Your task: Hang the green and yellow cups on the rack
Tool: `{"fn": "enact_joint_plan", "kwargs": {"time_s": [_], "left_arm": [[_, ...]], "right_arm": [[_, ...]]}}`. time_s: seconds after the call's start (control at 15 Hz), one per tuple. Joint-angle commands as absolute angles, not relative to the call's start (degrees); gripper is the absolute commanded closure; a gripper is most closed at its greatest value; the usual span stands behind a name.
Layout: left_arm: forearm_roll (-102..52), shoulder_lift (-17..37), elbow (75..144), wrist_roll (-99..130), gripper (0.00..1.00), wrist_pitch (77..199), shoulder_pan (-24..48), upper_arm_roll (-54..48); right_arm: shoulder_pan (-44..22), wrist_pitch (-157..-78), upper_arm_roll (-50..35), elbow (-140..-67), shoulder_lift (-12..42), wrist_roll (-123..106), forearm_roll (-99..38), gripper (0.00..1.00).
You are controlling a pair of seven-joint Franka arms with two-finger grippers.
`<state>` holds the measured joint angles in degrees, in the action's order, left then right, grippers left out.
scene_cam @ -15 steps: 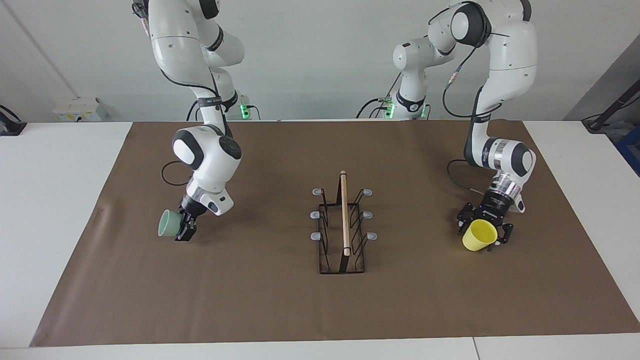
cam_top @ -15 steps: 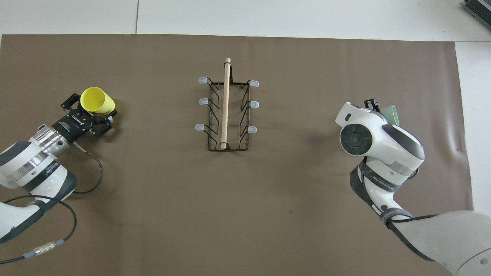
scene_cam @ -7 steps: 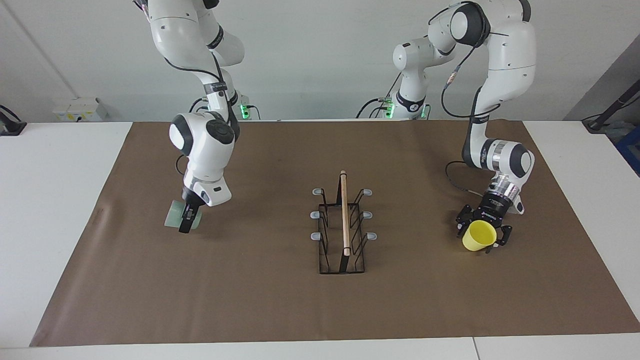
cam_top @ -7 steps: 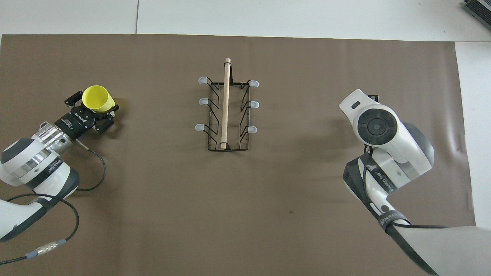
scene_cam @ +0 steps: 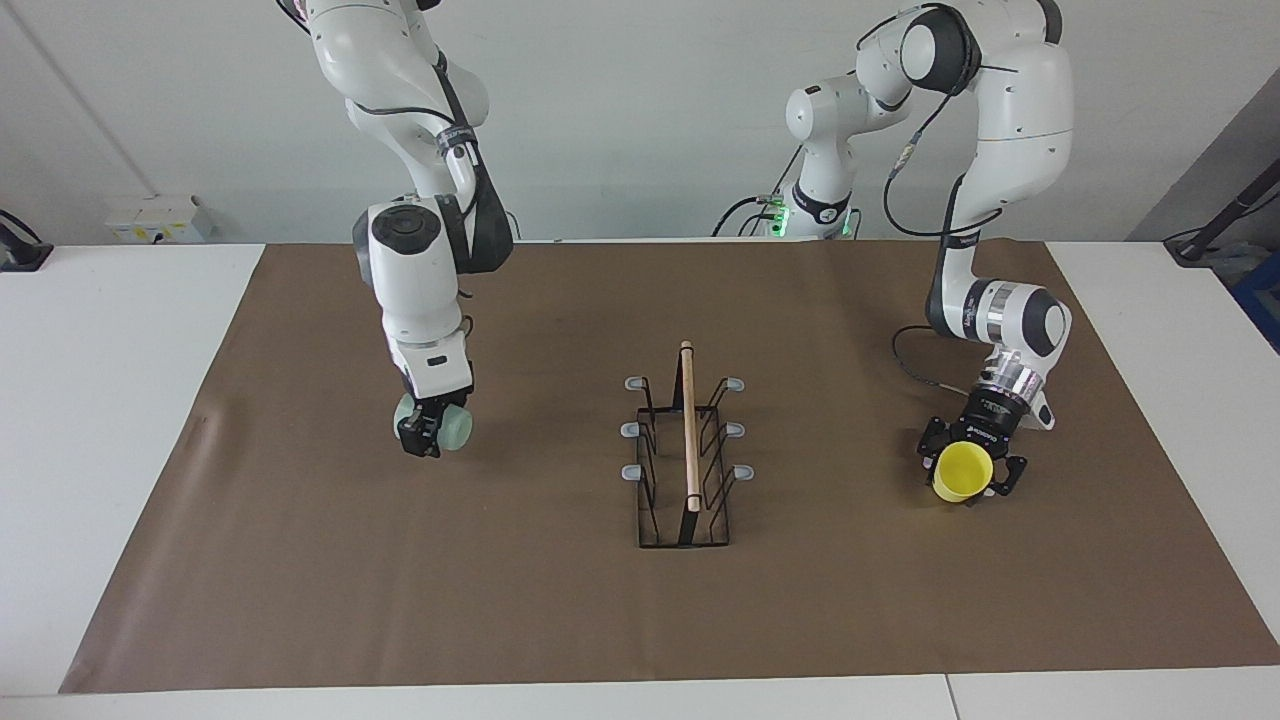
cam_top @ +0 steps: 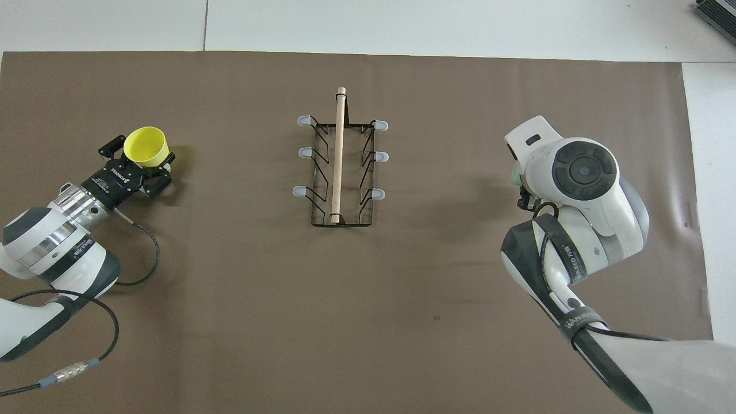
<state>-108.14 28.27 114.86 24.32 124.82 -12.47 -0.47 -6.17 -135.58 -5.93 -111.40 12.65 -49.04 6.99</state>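
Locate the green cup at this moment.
In the facing view the green cup is held in the right gripper, over the brown mat toward the right arm's end, beside the rack.

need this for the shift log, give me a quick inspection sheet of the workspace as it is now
surface: brown mat over a white table; slight wrinkle at the right arm's end
job's things: green cup in the right claw, lifted; yellow cup in the left claw, mouth open to the overhead view; black wire rack mid-mat, wooden rod on top, all six prongs bare
clutter: nothing seen on the mat
grippers: right claw shut on the green cup, over the mat at the right arm's end; left claw shut on the yellow cup at the left arm's end
cables: black cable loops from the left wrist over the mat
surroundings: white wall; small box at the table edge
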Motion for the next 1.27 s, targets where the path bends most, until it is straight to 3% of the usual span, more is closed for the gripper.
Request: {"fn": "enact_joint_plan", "kwargs": {"time_s": [0.0,0.4,0.67,0.8,1.2], "left_arm": [[-101.89,27.08,112.5,24.52,1.0,124.8,-13.27,-0.09],[-76.08,22.94,107.24,27.07,1.0,124.63,-12.04,2.9],[-56.56,22.33,100.74,27.07,1.0,121.2,-11.95,2.81],[-48.64,21.1,99.15,27.33,1.0,121.2,-10.91,2.9],[-29.2,19.34,95.46,27.51,1.0,121.99,-9.06,3.08]], "right_arm": [[-5.71,-140.07,-7.73,-110.57,12.39,-49.13,-4.96,1.0],[-11.06,-151.59,-9.23,-110.57,12.66,-49.66,-26.94,1.0],[-20.55,-162.57,-9.14,-111.18,12.13,-49.66,-46.98,1.0],[-23.54,-168.02,-9.14,-111.18,12.39,-49.48,-51.49,1.0],[-25.39,-172.33,-9.14,-114.16,11.86,-49.57,-54.75,1.0]]}}
